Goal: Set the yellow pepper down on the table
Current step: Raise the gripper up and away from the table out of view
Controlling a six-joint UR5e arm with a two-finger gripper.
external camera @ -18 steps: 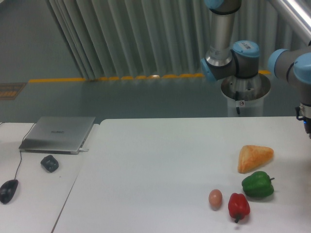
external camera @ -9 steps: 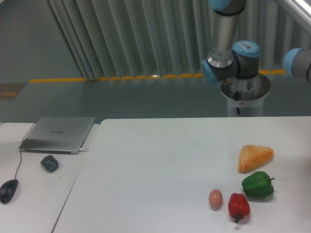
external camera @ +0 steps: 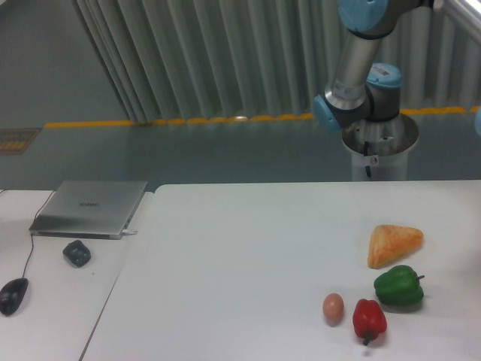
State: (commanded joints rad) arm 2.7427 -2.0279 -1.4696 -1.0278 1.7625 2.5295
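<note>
Yellow pepper isn't visible anywhere in the camera view, so its position, orientation and long axis can't be read. Gripper is also out of frame; can't say whether it's wide, narrow or holding anything, and no pepper-to-gripper relation can be given.

Only part of the arm (external camera: 353,75) shows: grey link and blue joints at top right, above its round base pedestal (external camera: 379,150) behind the table's far edge. Upper links are cut off by the top and right edges.

On the table (external camera: 240,256), right side near the front: green pepper (external camera: 398,286), stem end pointing right; red pepper (external camera: 369,319) just beside it on the lower left, stem toward the camera; an egg (external camera: 333,307) just left of the red pepper; a triangular orange pastry (external camera: 394,244) just behind the green pepper.

Smaller desk (external camera: 52,301) at left carries a closed laptop (external camera: 90,207), a small dark object (external camera: 77,253) and a mouse (external camera: 13,295) with its cable.
</note>
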